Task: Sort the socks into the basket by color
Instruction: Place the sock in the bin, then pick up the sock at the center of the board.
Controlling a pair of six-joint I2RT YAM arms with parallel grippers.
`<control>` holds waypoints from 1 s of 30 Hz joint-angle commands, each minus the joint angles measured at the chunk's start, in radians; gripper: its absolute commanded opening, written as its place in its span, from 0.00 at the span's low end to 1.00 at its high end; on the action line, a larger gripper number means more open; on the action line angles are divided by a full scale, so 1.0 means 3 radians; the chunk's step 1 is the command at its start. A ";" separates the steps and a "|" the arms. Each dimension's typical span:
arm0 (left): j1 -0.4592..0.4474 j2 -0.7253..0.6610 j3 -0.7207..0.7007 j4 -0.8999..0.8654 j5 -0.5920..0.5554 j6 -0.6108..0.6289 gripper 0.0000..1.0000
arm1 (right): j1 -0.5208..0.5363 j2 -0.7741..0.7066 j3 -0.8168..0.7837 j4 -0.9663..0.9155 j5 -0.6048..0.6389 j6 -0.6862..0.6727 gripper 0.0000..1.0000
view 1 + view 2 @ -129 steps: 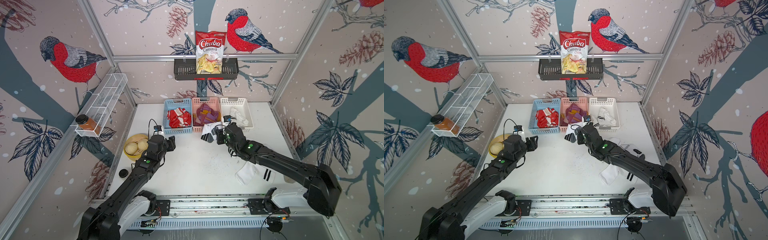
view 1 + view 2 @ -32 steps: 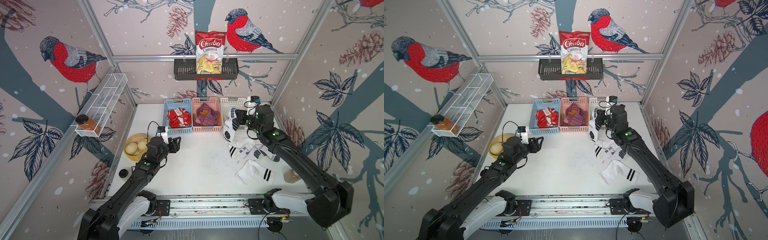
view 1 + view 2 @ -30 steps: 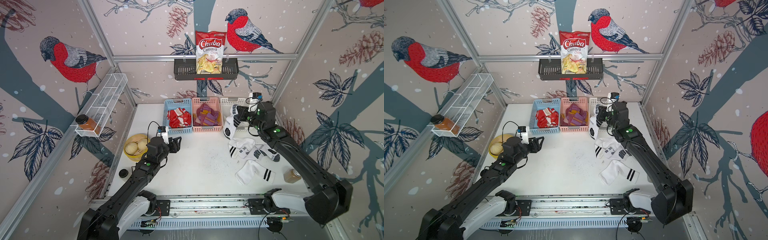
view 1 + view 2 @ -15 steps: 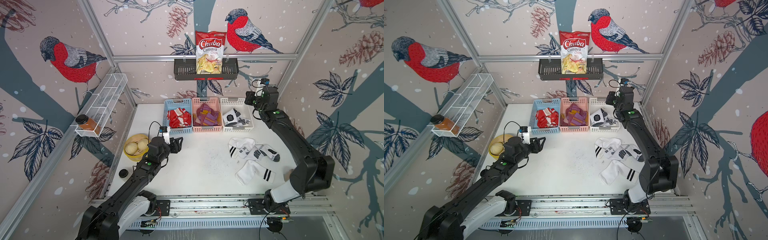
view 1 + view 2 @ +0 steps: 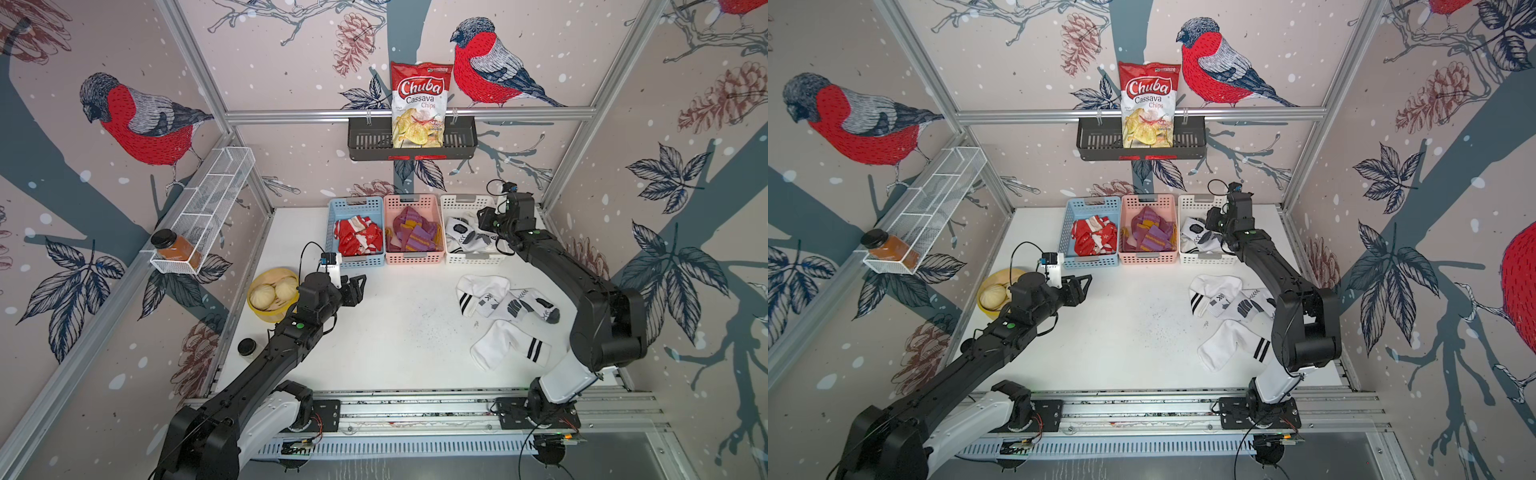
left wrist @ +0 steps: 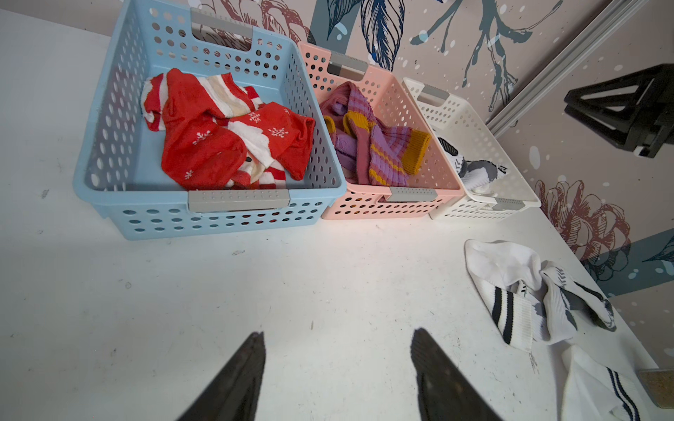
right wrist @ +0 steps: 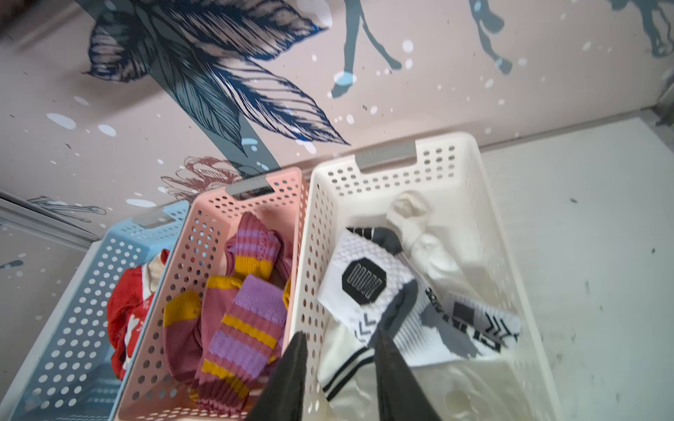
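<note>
Octagon-marked sock: a white sock with a black octagon patch [image 7: 364, 280] lies flat in the white basket [image 7: 470, 175], on top of other white socks. Its long axis runs crosswise, from the wall beside the pink basket [image 7: 204, 233] toward the opposite wall, chevron-printed end farthest from the pink.
Right gripper: the right gripper [image 7: 341, 337] hangs just above that sock, fingers parted, gripping nothing.
Right arm: elbow raised high near the right wall, forearm stretched back to the white basket.
Table socks: two overlapping white socks [image 5: 490, 299] lie side to side on the table [image 5: 395, 332] in front of the white basket, a grey toe toward the right wall. Nearer the front, a bent white sock [image 5: 509, 347] turns its black-striped cuff toward the right arm.
Left gripper: the left gripper [image 6: 337, 335] hovers above bare table, wide apart and empty, aimed toward the baskets.
Left arm: stretched low and forward along the table's left side.
Sorted: red socks [image 5: 357, 237] in the blue basket [image 5: 337, 232], purple socks [image 5: 411, 235] in the pink.
</note>
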 commanded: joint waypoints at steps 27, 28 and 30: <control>-0.0304 0.0287 -0.0075 0.0791 0.0494 0.0087 0.70 | 0.0607 -0.1234 -0.2237 0.0175 0.0022 0.0615 0.69; -0.0323 0.0299 -0.0085 0.0827 0.0496 0.0087 0.71 | 0.0611 -0.1245 -0.2283 0.0188 0.0023 0.0633 0.70; -0.0377 0.0337 -0.0087 0.0882 0.0504 0.0086 0.71 | 0.0611 -0.1276 -0.2353 0.0202 0.0022 0.0652 0.70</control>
